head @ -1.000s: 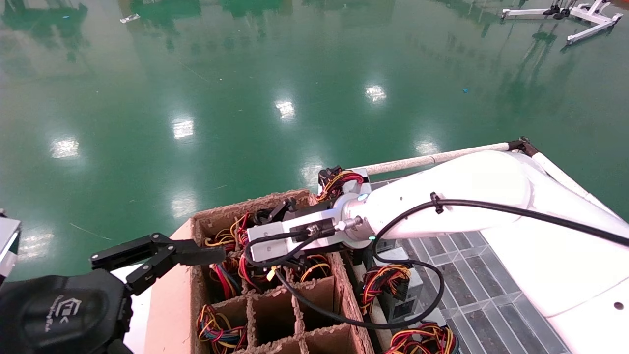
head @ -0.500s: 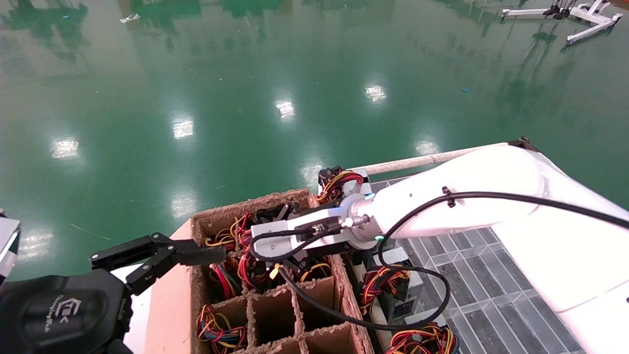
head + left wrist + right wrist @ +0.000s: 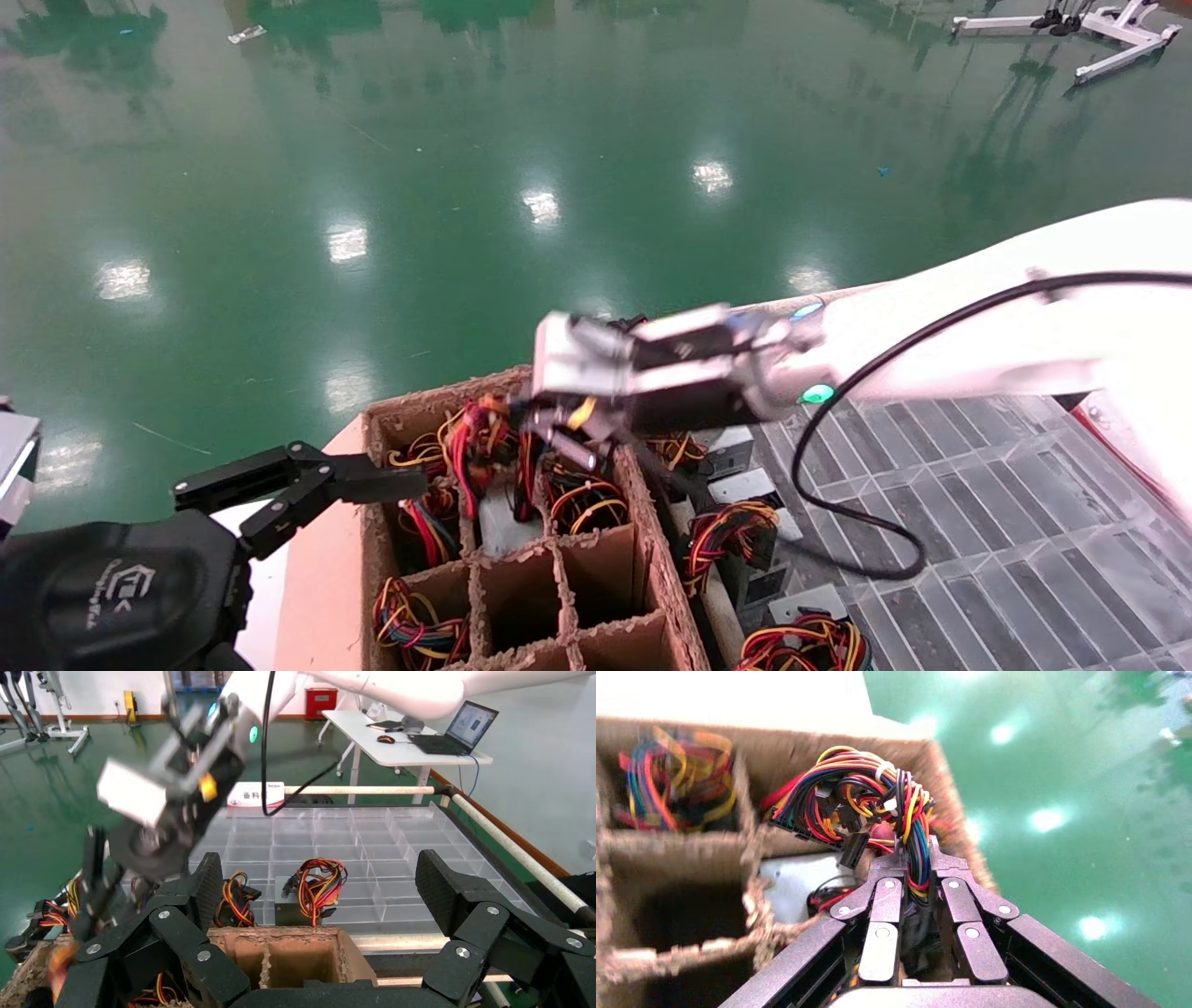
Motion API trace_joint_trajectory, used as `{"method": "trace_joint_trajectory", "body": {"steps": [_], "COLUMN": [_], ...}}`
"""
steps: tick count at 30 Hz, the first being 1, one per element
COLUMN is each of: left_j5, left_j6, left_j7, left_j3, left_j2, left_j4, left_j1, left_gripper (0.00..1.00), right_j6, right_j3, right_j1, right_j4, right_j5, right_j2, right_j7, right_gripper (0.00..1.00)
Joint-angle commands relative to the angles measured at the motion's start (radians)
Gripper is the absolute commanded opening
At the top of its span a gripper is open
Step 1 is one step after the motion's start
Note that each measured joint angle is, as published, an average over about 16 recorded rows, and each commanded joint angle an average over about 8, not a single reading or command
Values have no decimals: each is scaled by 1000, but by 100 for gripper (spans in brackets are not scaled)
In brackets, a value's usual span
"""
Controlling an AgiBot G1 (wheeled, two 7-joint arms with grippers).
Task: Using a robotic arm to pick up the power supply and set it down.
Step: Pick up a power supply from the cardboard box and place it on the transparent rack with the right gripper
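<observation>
So the right arm's black two-finger tool [image 3: 916, 874] is pinched tight on the red, yellow and black wire bundle [image 3: 866, 804] of a silver-grey metal power supply [image 3: 507, 522], probably since the box sits snug in its cell. Below it is the brown divided cardboard crate [image 3: 643, 522]; beside that, clear tray grid [image 3: 941, 550], glossy green floor [image 3: 372, 168]. Left tool [image 3: 307, 489] idles wide open nearby.

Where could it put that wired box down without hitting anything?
Bare cells lie across the clear divided tray, right of the supplies lined along the cardboard crate. The crate's middle near cells are empty; its far row is crowded. The right gripper clamps the power supply wires.
</observation>
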Motion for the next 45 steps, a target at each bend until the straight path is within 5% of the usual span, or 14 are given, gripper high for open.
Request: {"method": "trace_joint_trajectory", "body": {"steps": [1,16,28,36,45], "left_j5": [0,0,0,0,-1], "left_j6": [0,0,0,0,0], "left_j7": [0,0,0,0,0], "left_j3": [0,0,1,1,1], "left_j2": [0,0,0,0,0], "left_j4": [0,0,0,0,0], "left_j1": [0,0,0,0,0], "left_gripper": [100,100,100,100,100], "right_j6": [-13,-10,-37,83,259], "right_j3": [22,126,186,169,119], "right_j1": [7,135,337,476,486], "right_j4": [1,-68,-368,-602,-763], "right_j5": [34,127,165,88,-8], "right_j2": [20,106,140,165,154], "right_j7": [8,4,-168,-293,-365], "right_gripper": [0,0,0,0,0]}}
